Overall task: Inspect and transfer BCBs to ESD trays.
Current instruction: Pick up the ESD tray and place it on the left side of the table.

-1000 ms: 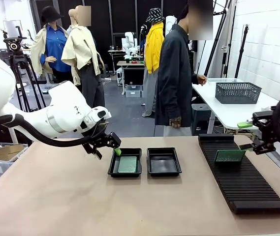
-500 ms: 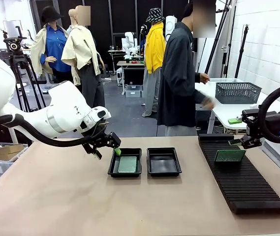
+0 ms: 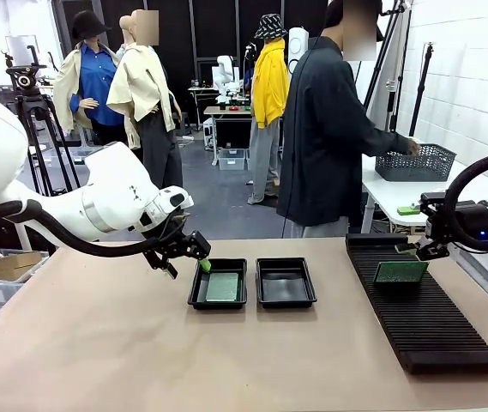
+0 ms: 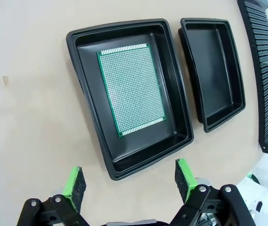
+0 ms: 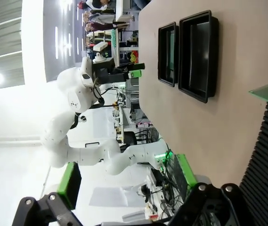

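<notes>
front view: the left pincer (image 3: 202,263) hangs at the far left corner of the left tray (image 3: 195,296), where a green board (image 3: 224,287) lies flat. the right tray (image 3: 286,300) sits just beside it on the worktop (image 3: 98,360). to the right, a second board (image 3: 400,271) stands in the rack (image 3: 432,330), with the right pincer (image 3: 415,250) near its far edge.
left wrist view: the fingers (image 4: 75,182) are spread wide over the left tray's rim.
right wrist view: the fingers (image 5: 70,184) are spread, pinching nothing.

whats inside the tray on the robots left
One green BCB lies flat on the floor of the left ESD tray. The floor beneath the board is covered, so anything under it cannot be seen.
</notes>
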Robot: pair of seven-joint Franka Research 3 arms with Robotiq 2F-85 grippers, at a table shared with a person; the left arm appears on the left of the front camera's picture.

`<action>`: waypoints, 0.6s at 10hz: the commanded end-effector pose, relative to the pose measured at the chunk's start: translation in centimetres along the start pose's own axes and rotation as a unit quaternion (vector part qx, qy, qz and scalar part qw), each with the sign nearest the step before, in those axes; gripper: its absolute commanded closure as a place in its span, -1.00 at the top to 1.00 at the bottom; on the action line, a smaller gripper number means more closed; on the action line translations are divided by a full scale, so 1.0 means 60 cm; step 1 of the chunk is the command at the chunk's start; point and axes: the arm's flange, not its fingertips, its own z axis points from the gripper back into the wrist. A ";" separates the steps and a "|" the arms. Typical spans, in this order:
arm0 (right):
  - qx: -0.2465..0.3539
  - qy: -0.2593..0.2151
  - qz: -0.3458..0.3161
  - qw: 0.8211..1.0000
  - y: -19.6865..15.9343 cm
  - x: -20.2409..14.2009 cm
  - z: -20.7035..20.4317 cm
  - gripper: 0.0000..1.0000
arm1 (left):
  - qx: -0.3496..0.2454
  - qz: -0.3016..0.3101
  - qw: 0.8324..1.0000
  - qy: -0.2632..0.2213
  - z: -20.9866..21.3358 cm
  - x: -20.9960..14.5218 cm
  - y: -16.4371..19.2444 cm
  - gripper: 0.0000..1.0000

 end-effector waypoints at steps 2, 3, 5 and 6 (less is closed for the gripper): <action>0.000 0.000 0.000 1.000 0.000 0.000 0.000 1.00 | 0.010 0.014 1.000 -0.010 -0.027 0.011 -0.003 1.00; 0.000 0.000 0.000 1.000 0.000 0.000 0.000 1.00 | 0.018 0.011 1.000 -0.011 -0.039 0.013 -0.002 1.00; 0.000 0.000 0.000 1.000 0.000 0.000 0.000 1.00 | 0.032 0.002 0.999 -0.015 -0.058 0.018 0.001 1.00; 0.000 0.000 0.000 1.000 0.000 0.000 0.000 1.00 | 0.038 0.004 0.999 -0.022 -0.064 0.024 0.005 1.00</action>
